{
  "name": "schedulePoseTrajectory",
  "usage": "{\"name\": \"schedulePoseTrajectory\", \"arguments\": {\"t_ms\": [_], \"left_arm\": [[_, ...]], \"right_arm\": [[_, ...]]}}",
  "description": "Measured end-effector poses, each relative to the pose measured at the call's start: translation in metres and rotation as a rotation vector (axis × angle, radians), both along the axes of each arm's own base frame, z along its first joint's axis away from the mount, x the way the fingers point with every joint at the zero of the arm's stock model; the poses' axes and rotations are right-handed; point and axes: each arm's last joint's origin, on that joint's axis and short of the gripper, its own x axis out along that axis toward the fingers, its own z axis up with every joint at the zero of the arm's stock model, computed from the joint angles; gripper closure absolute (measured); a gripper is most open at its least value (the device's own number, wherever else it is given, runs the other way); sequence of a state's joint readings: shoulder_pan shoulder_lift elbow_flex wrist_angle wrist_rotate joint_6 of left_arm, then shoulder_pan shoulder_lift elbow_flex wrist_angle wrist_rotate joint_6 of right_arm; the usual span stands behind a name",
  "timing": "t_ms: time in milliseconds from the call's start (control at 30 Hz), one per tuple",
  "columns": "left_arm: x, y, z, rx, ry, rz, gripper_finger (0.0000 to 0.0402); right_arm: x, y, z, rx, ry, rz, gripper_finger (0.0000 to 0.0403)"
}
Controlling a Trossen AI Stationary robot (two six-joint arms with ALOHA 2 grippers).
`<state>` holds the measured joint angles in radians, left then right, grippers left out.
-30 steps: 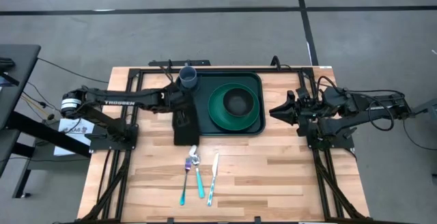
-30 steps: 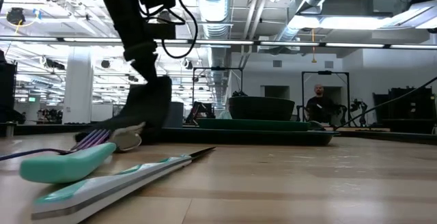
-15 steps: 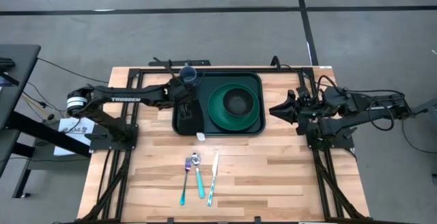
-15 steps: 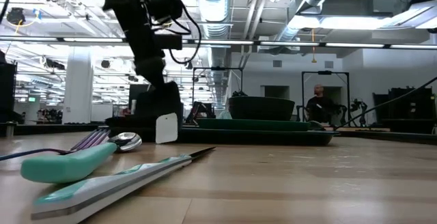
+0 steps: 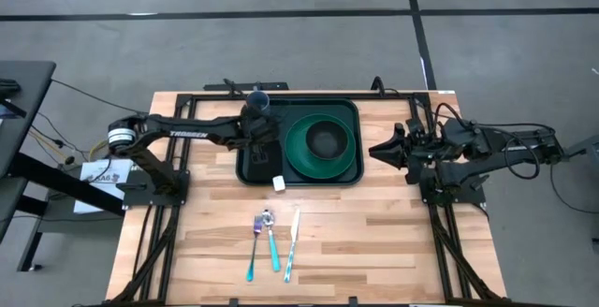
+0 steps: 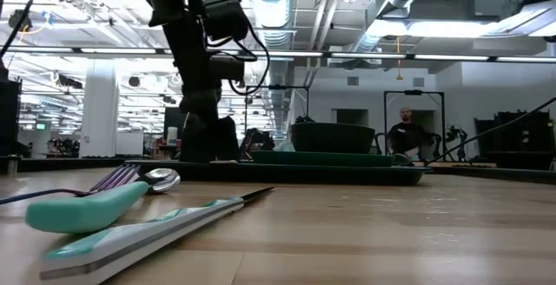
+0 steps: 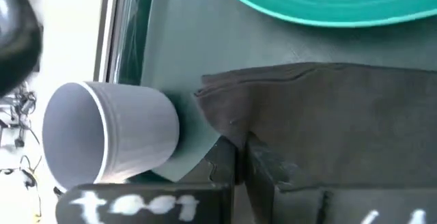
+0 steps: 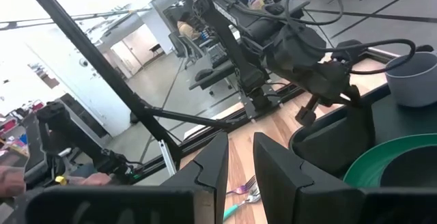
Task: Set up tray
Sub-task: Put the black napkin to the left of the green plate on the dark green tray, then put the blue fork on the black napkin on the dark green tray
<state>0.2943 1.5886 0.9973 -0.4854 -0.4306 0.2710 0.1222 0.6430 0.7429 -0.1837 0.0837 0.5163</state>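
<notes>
Tray (image 5: 251, 168) at the surface's far middle holds green plate (image 5: 323, 145), grey cup (image 5: 257, 100) and black napkin (image 7: 328, 108). Left pincer (image 7: 240, 157), over the tray's left part, pinches the napkin; right pincer (image 8: 237, 157) waits slightly open, well apart.

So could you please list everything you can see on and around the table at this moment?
tray: one, dark green, far middle of table
plate: one, green, on tray's right part
bowl: one, dark, on plate
napkin: one, black, on tray's left part
cup: one, grey, tray's far-left corner
fork: one, purple and teal, near middle
spoon: one, teal handle, beside fork
knife: one, teal handle, right of spoon
left gripper: shut on napkin over tray
right gripper: waiting right of tray
</notes>
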Motion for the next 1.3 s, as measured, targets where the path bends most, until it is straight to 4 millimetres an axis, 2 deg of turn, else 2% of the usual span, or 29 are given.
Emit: {"name": "schedulePoseTrajectory", "arguments": {"t_ms": [267,733,1133,1300], "left_arm": [[0.0057,0.0040,-0.0016,0.014,0.026,-0.023,0.0394],[0.0056,0.0051,-0.0008,0.053,0.033,-0.002,0.0333],[0.0057,0.0049,-0.0008,0.053,0.031,-0.003,0.0255],[0.0058,0.0007,-0.0015,0.031,0.012,0.034,0.0242]], "right_arm": [[0.0000,-0.0001,-0.0003,0.000,0.003,0.000,0.0339],[-0.0003,0.0000,-0.0029,-0.004,0.030,0.003,0.0339],[-0.0004,0.0000,-0.0042,-0.006,0.044,0.004,0.0339],[-0.0004,0.0000,-0.0042,-0.006,0.044,0.004,0.0339]]}}
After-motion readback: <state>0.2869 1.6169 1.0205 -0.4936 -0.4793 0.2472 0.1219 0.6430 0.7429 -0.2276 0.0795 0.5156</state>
